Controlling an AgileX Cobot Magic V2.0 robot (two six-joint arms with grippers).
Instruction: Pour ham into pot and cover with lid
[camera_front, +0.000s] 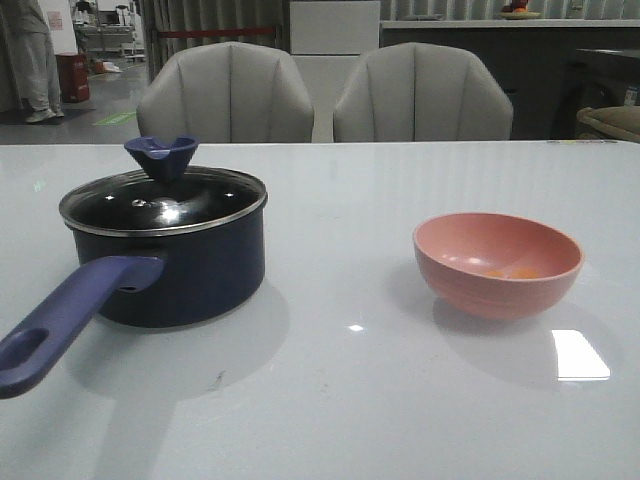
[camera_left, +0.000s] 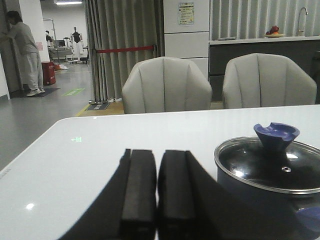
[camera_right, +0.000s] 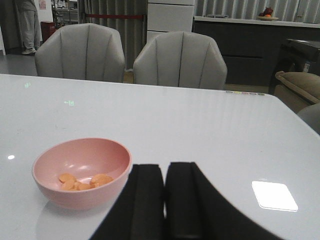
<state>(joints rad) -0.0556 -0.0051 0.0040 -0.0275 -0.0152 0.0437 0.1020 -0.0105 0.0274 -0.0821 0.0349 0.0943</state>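
The navy pot (camera_front: 190, 265) stands at the left of the table, its purple-blue handle (camera_front: 65, 320) toward the near left. The glass lid (camera_front: 165, 203) with its blue knob (camera_front: 161, 156) sits on the pot. The pot and lid also show in the left wrist view (camera_left: 270, 167). The ham (camera_right: 82, 181) lies as a few orange pieces in the pink bowl (camera_front: 497, 263) at the right; the bowl also shows in the right wrist view (camera_right: 82, 170). My left gripper (camera_left: 157, 187) is shut and empty beside the pot. My right gripper (camera_right: 165, 200) is shut and empty beside the bowl. Neither gripper shows in the front view.
The white table (camera_front: 340, 200) has its far edge near two grey chairs (camera_front: 225, 95). A bright light patch (camera_front: 580, 355) lies on the table by the bowl. A person (camera_left: 25, 55) stands far back at the left.
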